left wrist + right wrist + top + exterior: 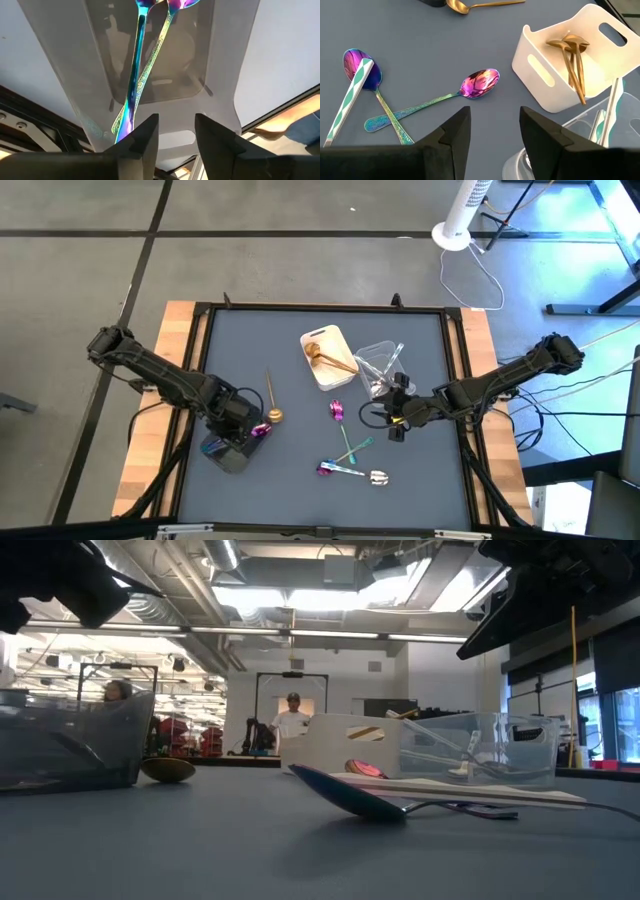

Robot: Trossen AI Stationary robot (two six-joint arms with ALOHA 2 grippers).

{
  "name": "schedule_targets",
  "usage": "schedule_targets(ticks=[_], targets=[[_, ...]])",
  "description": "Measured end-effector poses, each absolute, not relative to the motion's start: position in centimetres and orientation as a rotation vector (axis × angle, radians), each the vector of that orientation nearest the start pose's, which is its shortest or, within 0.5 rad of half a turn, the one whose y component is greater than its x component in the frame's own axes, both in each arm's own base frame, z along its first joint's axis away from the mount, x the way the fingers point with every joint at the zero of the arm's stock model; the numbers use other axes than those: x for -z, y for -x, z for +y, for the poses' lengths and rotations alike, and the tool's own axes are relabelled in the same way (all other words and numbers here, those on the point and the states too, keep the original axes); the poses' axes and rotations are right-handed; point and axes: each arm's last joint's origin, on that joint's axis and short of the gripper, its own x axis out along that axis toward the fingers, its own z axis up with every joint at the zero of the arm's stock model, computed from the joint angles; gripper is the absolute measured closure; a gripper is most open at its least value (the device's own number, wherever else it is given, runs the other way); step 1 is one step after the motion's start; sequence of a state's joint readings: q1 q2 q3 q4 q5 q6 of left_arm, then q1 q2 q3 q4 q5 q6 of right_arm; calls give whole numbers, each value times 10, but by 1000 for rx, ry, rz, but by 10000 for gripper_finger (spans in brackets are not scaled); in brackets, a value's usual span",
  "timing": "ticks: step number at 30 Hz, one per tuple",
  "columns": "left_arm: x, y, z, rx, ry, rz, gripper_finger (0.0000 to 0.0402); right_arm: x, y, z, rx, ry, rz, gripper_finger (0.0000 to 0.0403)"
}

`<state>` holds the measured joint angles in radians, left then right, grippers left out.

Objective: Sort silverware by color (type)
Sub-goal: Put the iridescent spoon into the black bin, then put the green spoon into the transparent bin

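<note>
High view shows the sorting partly done: the white plastic tray [329, 356] in the upper middle of the frame holds gold metal spoons [330, 359], the clear plastic tray [377, 366] just to its right holds some thin pieces that I cannot identify well, and the dark grey tray [226, 452] at the lower left of the grey counter [300, 480] holds two iridescent purple-teal spoons [142, 60]. The left pincer [171, 135] hangs over this grey tray, its fingers a little apart and with nothing between them, so I judge that it is at the step of placing iridescent pieces there. Several pieces lie loose: one gold spoon [270, 402] right of the left arm, one iridescent spoon [337, 412] in the middle, and a small crossed group at the lower middle, with another iridescent spoon [362, 75], a white-and-teal striped handle [350, 100] lying over it, and a shiny silver piece [379, 477]. The right pincer [491, 130] hangs in the right middle of the frame, just beside the clear tray, open and empty, pointing toward the middle iridescent spoon [470, 86]. In my judgement the next move calls for a low, flat grasp on this thin spoon, which is difficult because it lies flat on the counter. Both arms reach inward from the counter's side edges, elbows bent.
</note>
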<state>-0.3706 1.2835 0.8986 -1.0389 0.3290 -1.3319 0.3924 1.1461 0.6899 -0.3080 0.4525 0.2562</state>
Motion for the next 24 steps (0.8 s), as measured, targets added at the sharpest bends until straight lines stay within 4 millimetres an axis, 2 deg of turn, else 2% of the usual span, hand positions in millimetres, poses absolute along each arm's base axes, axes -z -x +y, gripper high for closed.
schedule_targets(ticks=[10, 24], targets=[[-227, -190, -87, -415, 1050, 1641, 279, -225, -213, 75, 145, 68, 681, 244], [-228, -195, -89, -292, 983, 1589, 279, -225, -213, 74, 145, 68, 681, 244]])
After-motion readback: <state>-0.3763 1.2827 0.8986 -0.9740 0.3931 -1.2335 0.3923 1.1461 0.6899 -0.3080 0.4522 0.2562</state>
